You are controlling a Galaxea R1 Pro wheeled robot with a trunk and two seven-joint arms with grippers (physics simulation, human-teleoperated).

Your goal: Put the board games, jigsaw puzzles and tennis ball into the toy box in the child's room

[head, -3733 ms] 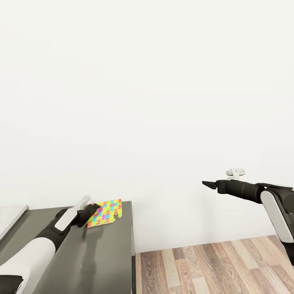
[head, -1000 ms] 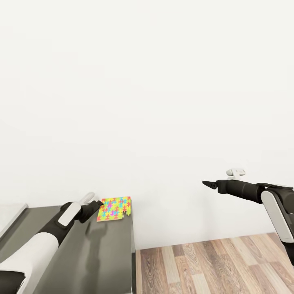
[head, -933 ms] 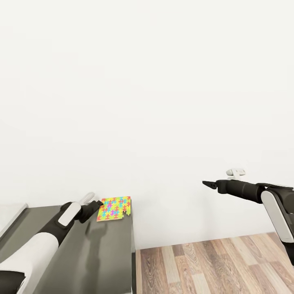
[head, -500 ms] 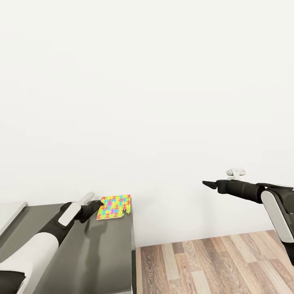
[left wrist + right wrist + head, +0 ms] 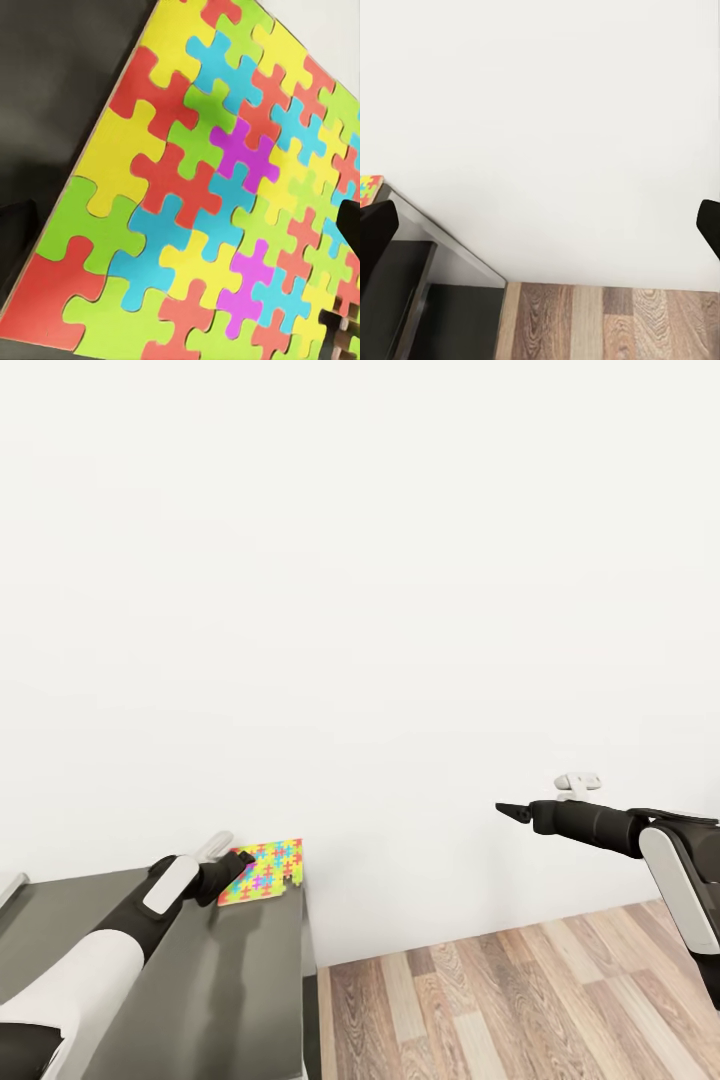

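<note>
A multicoloured jigsaw puzzle (image 5: 264,871) lies flat at the far right corner of the dark grey table (image 5: 230,980). My left gripper (image 5: 243,857) hovers over the puzzle's near left edge. In the left wrist view the puzzle (image 5: 210,210) sits close under the camera, with dark fingertips (image 5: 15,240) spread wide at both sides, so the gripper is open and grips nothing. My right gripper (image 5: 505,811) is held out in the air over the floor, open and empty. The right wrist view catches a corner of the puzzle (image 5: 369,187).
The table's right edge drops to a wooden floor (image 5: 520,1000), and a plain white wall stands close behind. A pale rim of something (image 5: 8,888) shows at the table's far left; I cannot tell what it is.
The whole view has shifted, so table and puzzle sit further left in the picture. The puzzle has kept its place at the table's corner, and my left gripper now overlaps it more. The right arm is unchanged.
</note>
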